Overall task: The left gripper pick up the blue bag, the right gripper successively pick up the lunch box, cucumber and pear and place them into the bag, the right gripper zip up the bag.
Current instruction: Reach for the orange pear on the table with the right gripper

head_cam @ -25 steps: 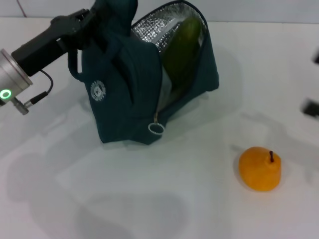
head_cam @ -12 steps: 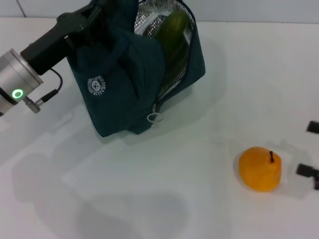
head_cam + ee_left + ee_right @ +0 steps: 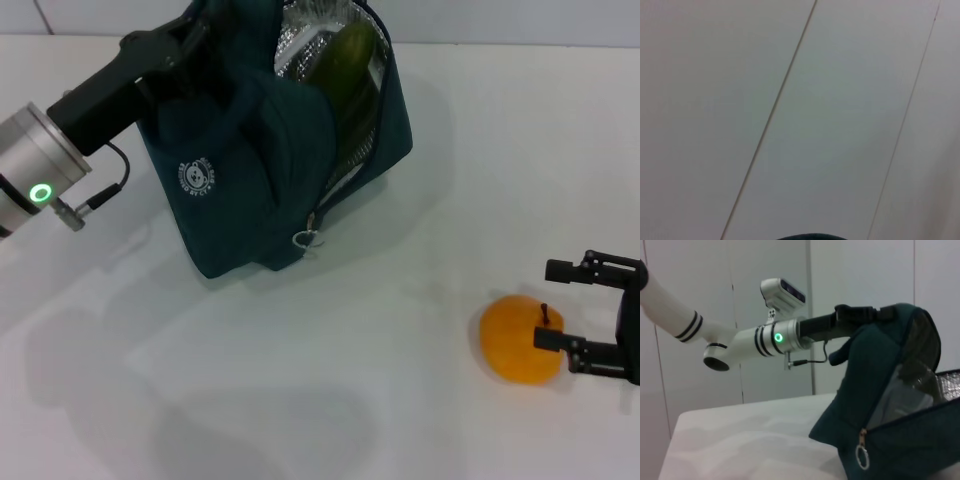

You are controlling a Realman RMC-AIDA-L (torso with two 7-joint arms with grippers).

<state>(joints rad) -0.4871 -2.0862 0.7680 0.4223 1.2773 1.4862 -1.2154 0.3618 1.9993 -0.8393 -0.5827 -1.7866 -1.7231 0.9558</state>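
- Since the earlier frames, the right pincer (image 3: 563,305) has been brought in from the right edge of the head view, and its two dark fingers are now seen spread around the stalk side of the pear (image 3: 520,338); the blue bag (image 3: 285,150) has been lifted a little and tipped back, then barely shifted in the last half second
- From this it is judged that the pear is the item now being gone after, with no grip yet made on it; the orange pear is left sitting on the white bench (image 3: 300,390), well apart from the bag
- The bag is held up by its top at the left pincer (image 3: 195,25), whose fingers are nearly closed on the fabric; the bag's base appears to be resting on the bench
- A green cucumber (image 3: 345,60) is seen lying against the silver lining inside the open mouth; the lunch box cannot be made out from these views
- The zip is still undone, with its ring pull (image 3: 303,238) hanging at the front lower corner
- A small round white badge (image 3: 201,174) is printed on the bag's side, with lettering around it that cannot be read
- Only a pale panelled wall and a sliver of dark fabric are shown in the left wrist view
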